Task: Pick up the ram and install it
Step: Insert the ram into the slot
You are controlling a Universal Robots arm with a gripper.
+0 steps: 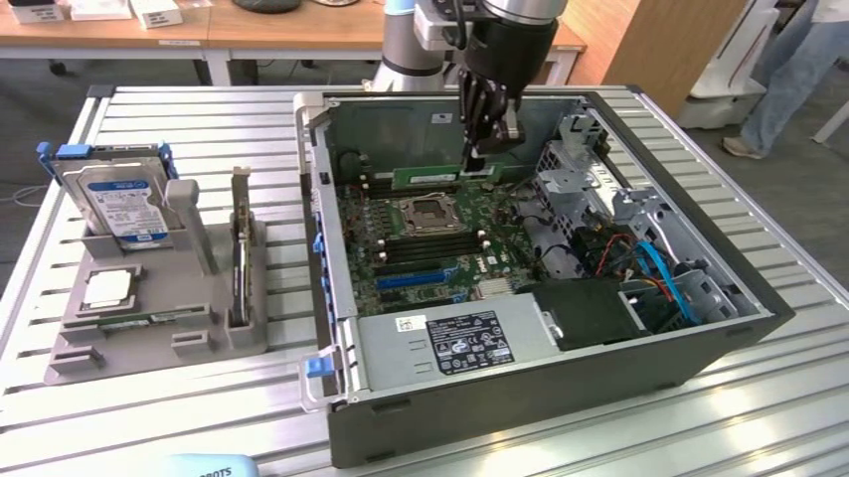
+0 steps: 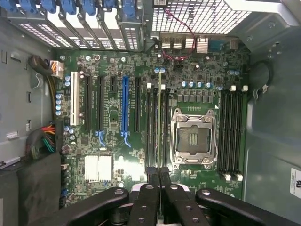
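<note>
in the exterior view, your claw (image 1: 475, 164) is down inside the open computer case (image 1: 531, 397) on the worktop (image 1: 199, 119), closed on the ram (image 1: 431, 178). the green stick hangs edge-down over the memory slots on the near side of the empty processor socket (image 1: 431, 214), still well above the motherboard. it doesn't touch a slot yet.

in the wrist view, the claw (image 2: 160, 174) pinches the ram (image 2: 161, 122), seen edge-on as a thin pale line. it runs parallel to the dark memory slots (image 2: 151, 127) just beside the processor socket (image 2: 194, 139), and whether it sits over a slot or over the gap between two is hard to judge.

the risk you face is a sideways offset: pressing down then would put the board's edge on a slot wall or the motherboard and could flex or crack something. a slight tilt in the grip could seat one end only. if the notch is reversed or the end latches are closed, force would jam the stick rather than seat it.
</note>
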